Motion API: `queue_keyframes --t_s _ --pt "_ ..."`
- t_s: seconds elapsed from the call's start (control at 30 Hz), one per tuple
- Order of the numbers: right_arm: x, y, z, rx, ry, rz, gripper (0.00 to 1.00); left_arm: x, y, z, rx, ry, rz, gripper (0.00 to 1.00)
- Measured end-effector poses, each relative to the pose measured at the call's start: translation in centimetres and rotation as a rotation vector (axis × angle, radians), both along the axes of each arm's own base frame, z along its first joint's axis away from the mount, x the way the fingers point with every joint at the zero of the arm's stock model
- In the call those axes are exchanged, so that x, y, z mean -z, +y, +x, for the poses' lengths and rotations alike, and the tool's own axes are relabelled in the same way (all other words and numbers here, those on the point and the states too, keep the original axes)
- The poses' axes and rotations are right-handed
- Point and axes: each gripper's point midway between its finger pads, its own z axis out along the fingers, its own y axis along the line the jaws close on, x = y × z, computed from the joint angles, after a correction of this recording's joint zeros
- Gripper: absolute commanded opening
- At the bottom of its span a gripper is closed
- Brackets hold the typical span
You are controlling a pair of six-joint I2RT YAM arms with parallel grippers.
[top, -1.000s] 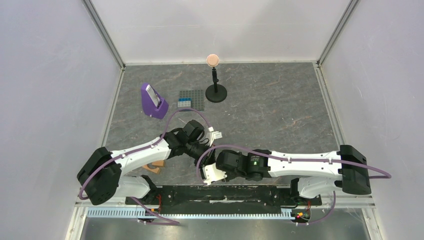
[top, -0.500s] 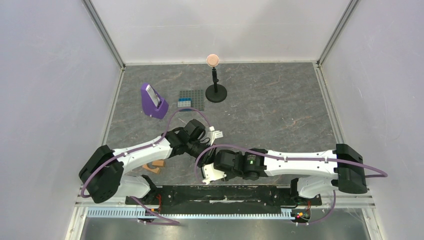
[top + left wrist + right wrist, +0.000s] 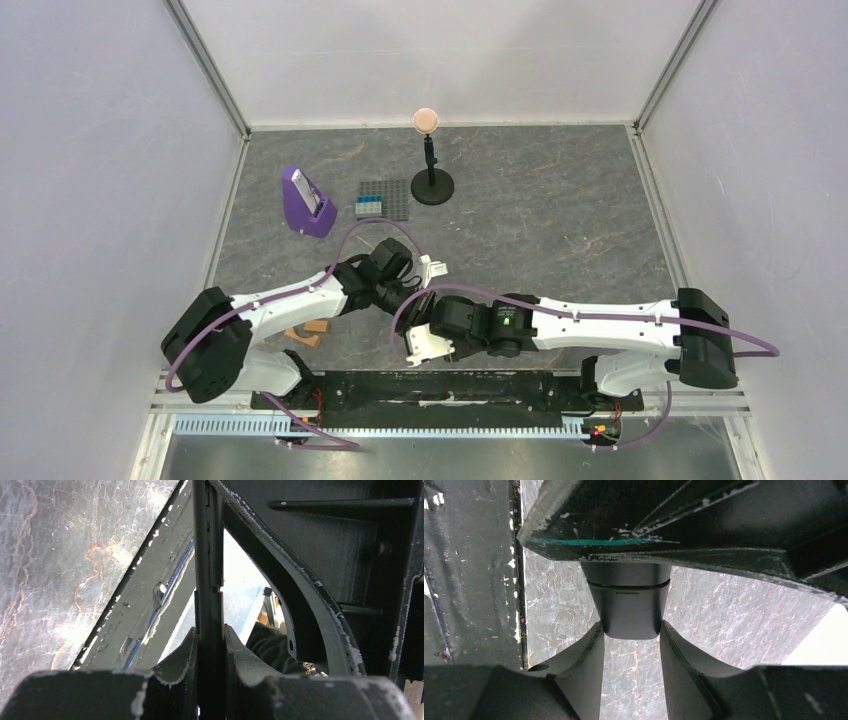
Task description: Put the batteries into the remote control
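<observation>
The remote control (image 3: pixel 209 555) is a slim black bar, seen edge-on in the left wrist view. My left gripper (image 3: pixel 210 642) is shut on it. In the right wrist view its rounded end (image 3: pixel 630 607), with a seam across it, sits between the tips of my right gripper (image 3: pixel 630 630), which is shut on that end. In the top view both grippers meet above the front middle of the table, left (image 3: pixel 405 296) and right (image 3: pixel 436 318); the remote is hidden between them. The batteries are out of view.
A purple stand (image 3: pixel 305 203) and a grey studded baseplate (image 3: pixel 392 193) are at the back left. A black stand with a peach ball (image 3: pixel 431 170) stands to the right of them. Orange-tan blocks (image 3: pixel 310 330) lie under the left arm. A small white part (image 3: pixel 433 268) sits on the left gripper.
The right arm's wrist has shifted slightly left and the left arm has moved a little. Both grips look the same.
</observation>
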Motion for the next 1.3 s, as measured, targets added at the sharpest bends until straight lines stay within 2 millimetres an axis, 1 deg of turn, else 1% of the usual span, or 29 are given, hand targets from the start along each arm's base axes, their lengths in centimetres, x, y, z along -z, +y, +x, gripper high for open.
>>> queue_keyframes --t_s 0.23,0.4,0.63,0.8,0.87,0.9,0.97,1.07,1.17,1.3 --pt "-0.4 -0.1 -0.2 0.019 0.017 0.028 0.34 -0.6 -0.4 -0.2 -0.014 0.046 -0.016 0.02" --pt "-0.3 -0.1 -0.4 0.016 0.033 0.027 0.35 -0.4 -0.4 -0.4 -0.015 0.061 -0.018 0.02" --pt "-0.2 -0.1 -0.5 0.015 0.037 0.026 0.43 -0.4 -0.4 -0.5 -0.014 0.067 -0.029 0.02" --pt "-0.4 -0.2 -0.2 0.035 0.019 0.028 0.48 -0.3 -0.6 -0.2 -0.02 0.046 -0.04 0.02" --pt "-0.5 0.0 0.0 0.046 0.01 0.043 0.51 -0.3 -0.8 0.1 -0.027 0.028 -0.047 0.02" --pt "-0.6 0.6 0.1 0.05 0.006 0.07 0.52 -0.3 -1.0 0.3 -0.03 0.018 -0.052 0.02" --pt "-0.7 1.1 0.2 0.056 0.003 0.096 0.54 -0.3 -1.2 0.7 -0.037 -0.004 -0.064 0.02" --pt "-1.1 2.4 0.3 0.067 0.003 0.168 0.57 -0.5 -1.8 1.2 -0.039 -0.038 -0.094 0.02" --pt "-1.3 2.4 0.3 0.079 0.002 0.205 0.59 -0.4 -2.1 1.5 -0.039 -0.053 -0.11 0.02" --pt "-1.9 2.6 0.3 0.099 0.013 0.269 0.62 0.4 -2.2 1.7 -0.041 -0.057 -0.115 0.02"
